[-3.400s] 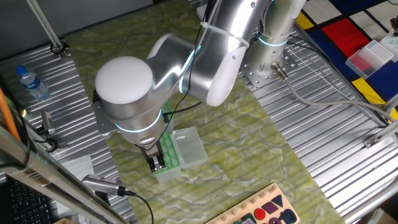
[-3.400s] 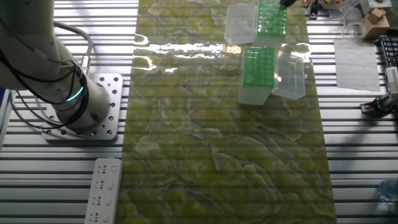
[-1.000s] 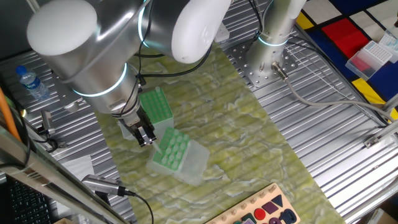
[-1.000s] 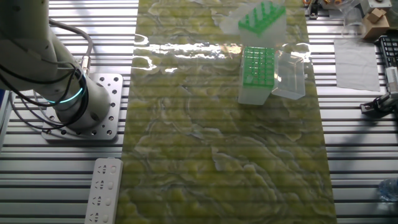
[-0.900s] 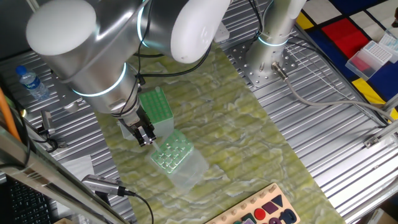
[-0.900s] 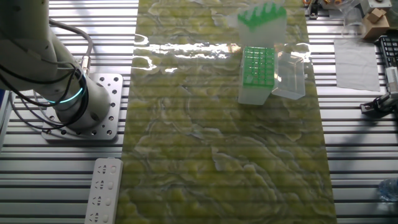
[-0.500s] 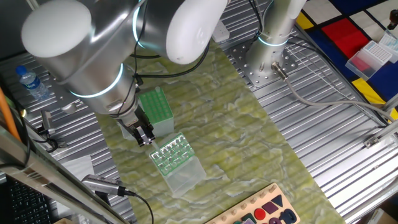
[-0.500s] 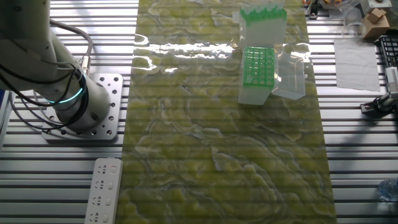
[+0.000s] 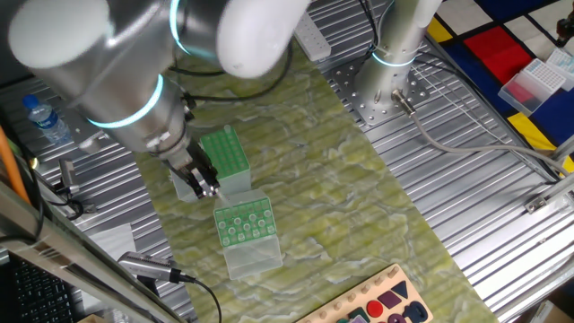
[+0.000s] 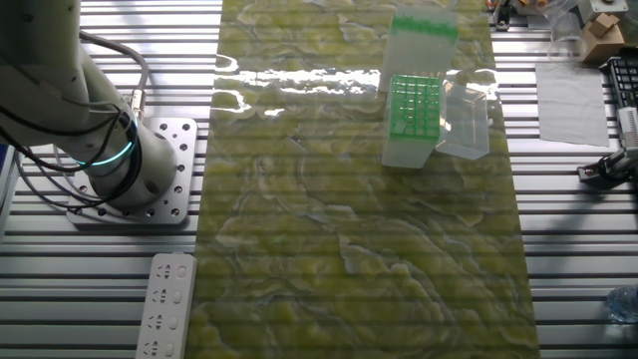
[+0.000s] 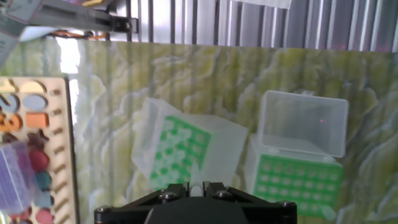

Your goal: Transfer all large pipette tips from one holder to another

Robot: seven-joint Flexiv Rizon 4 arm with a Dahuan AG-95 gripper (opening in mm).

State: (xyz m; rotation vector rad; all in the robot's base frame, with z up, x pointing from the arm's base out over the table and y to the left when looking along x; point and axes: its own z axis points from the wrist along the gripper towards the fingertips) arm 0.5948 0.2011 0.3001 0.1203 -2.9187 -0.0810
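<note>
A yellow-green marbled mat [image 9: 332,170] is covering the middle of the ribbed metal table [image 9: 466,179], with a water bottle [image 9: 45,118] standing at the far edge beyond the arm [image 9: 99,72]. The claw [image 9: 204,187] is hanging high over the mat; its fingers are too small and shadowed to make out, so I cannot tell whether they are apart or together. Below and in front of the claw, a green rack [image 9: 244,222] of large pipette tips [image 9: 239,226], showing as pale dots, is sitting on a clear box. Right behind the claw, a second green rack [image 9: 226,154] is standing with its clear lid [image 11: 303,121] hinged open. A shape-sorting board [image 11: 28,162] is lying off to one side of the mat.
</note>
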